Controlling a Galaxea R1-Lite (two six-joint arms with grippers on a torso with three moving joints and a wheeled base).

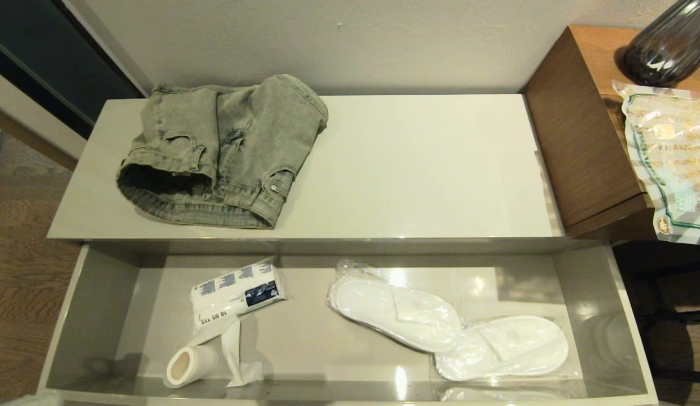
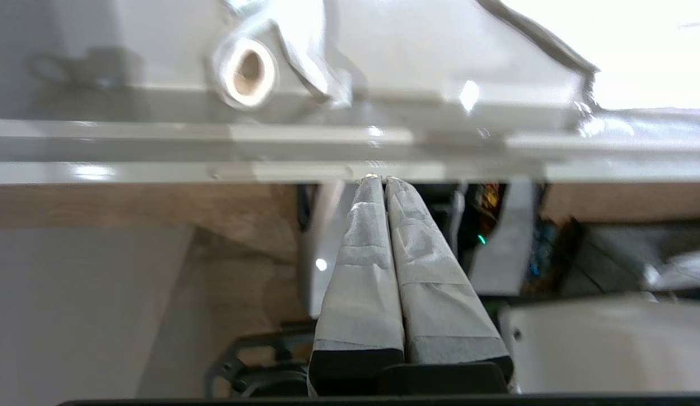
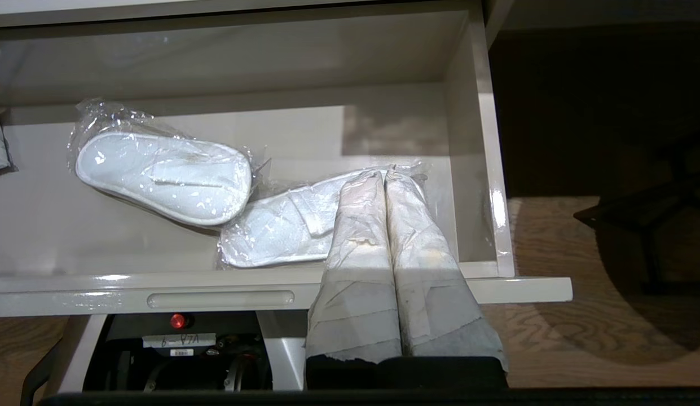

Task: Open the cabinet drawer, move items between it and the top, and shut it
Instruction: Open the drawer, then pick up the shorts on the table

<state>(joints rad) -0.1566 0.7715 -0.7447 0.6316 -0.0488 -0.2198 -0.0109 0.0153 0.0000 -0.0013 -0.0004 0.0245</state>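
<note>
Drawer (image 1: pixel 586 316) pulled fully out, pale grey inside, below the near edge of the top (image 1: pixel 417 169).

Far left on the top: folded grey-green denim (image 1: pixel 223 152), lying flat, waistband toward the near edge. Rest of the top bare and glossy.

In the drawer, left half: white printed pack (image 1: pixel 237 293) toward the far wall; near it, toward the front wall, a tissue roll (image 1: pixel 189 365) on its side with a loose strip trailing up to the pack. Right half: two wrapped slippers (image 1: pixel 448 332), one angled near the middle, the other nearer and further right, their plastic overlapping.

Left gripper (image 2: pixel 379 179) out of the head view; jaws pressed together, empty, tips just short of the drawer's front rim, the roll beyond it inside. Right gripper (image 3: pixel 385 173) also out of the head view; jaws closed together, holding nothing, hanging over the drawer's right near corner in front of the nearer slipper; contact with it cannot be told.

Far right: brown worktop (image 1: pixel 575 129) beside the top, carrying a green-printed bag (image 1: pixel 671 158) and a dark ribbed vase (image 1: pixel 671 45).
</note>
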